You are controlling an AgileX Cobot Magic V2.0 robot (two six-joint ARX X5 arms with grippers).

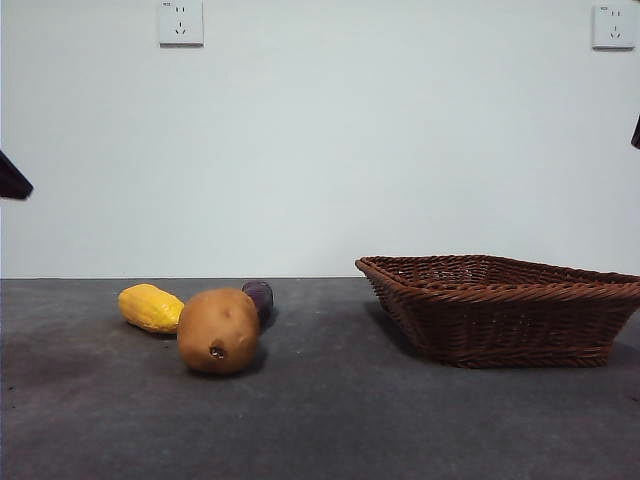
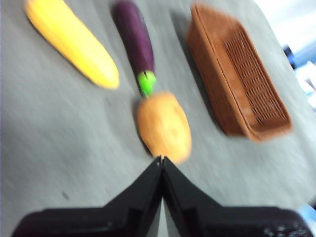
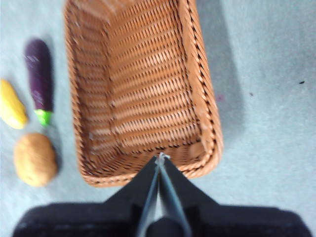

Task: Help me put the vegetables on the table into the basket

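On the table the brown potato lies at the left, with the yellow corn cob behind it to the left and the purple eggplant partly hidden behind it. The wicker basket stands empty at the right. My left gripper is shut and empty, hovering to the left of the potato, with the corn and eggplant beyond. My right gripper is shut and empty above the near rim of the basket. The potato, eggplant and corn lie beside the basket.
A white wall with two sockets rises behind the table. Black arm tips show at the left edge and the upper right edge of the front view. Bare grey table lies between the vegetables and the basket.
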